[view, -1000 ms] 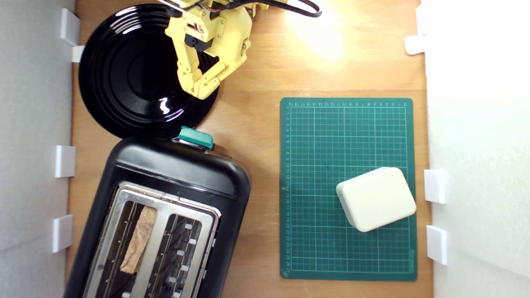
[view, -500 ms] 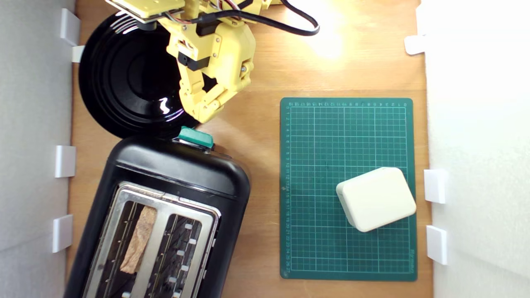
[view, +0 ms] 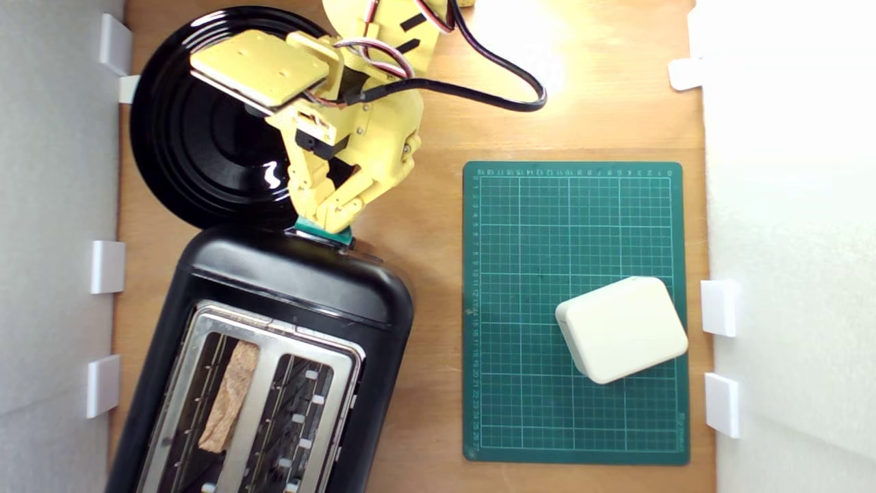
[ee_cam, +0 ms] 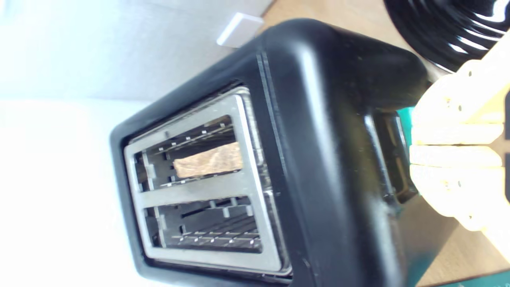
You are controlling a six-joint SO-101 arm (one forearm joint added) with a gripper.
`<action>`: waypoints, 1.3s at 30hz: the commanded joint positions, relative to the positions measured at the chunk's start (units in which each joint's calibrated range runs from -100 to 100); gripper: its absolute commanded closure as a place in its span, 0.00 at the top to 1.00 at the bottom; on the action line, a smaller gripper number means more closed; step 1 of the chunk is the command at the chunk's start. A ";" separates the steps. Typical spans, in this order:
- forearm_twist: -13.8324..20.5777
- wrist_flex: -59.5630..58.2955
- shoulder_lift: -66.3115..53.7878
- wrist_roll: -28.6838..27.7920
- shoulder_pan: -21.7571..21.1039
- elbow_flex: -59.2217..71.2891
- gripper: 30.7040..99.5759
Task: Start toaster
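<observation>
The wooden surface [view: 424, 287] is smooth and pale brown, with a bright glare patch at the far edge in the exterior view. White panels wall it on both sides, with small white clips along their bases.

The toaster [view: 287, 287] sits at the lower part of the exterior view's left, set at an angle. Its body is glossy black plastic with rounded corners, and its top plate [view: 267, 356] is brushed silver metal cut by two long slots. A slice of brown, grainy bread [view: 229, 397] stands in the slot nearer the exterior view's left; the other slot shows only wire guides.

A rectangular green cutting mat [view: 534, 239] with a fine white grid lies flat on the exterior view's right. A cream, rounded-corner box [view: 621, 330] rests on it near the lower right corner.

A round black plate [view: 185, 137], shiny and ringed with concentric ridges, lies beside the toaster's lever end, touching it or nearly so.

The yellow plastic arm [view: 356, 116] reaches over the plate, trailing a black cable [view: 499, 75].

The claw [view: 330, 216] has its fingers pressed together, tips sitting right over the lever [view: 340, 237]; in the wrist view the closed fingers [ee_cam: 454, 155] lie against the toaster's end panel.

The lever is a small teal piece, mostly hidden under the claw.
</observation>
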 commanded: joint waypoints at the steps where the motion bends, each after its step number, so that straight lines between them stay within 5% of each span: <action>1: 0.84 -1.75 -0.42 2.94 -0.24 -5.10 0.01; 12: 0.84 -1.75 -0.34 8.70 0.32 -4.56 0.01; 39: 1.03 -2.27 3.99 8.76 0.63 -1.19 0.01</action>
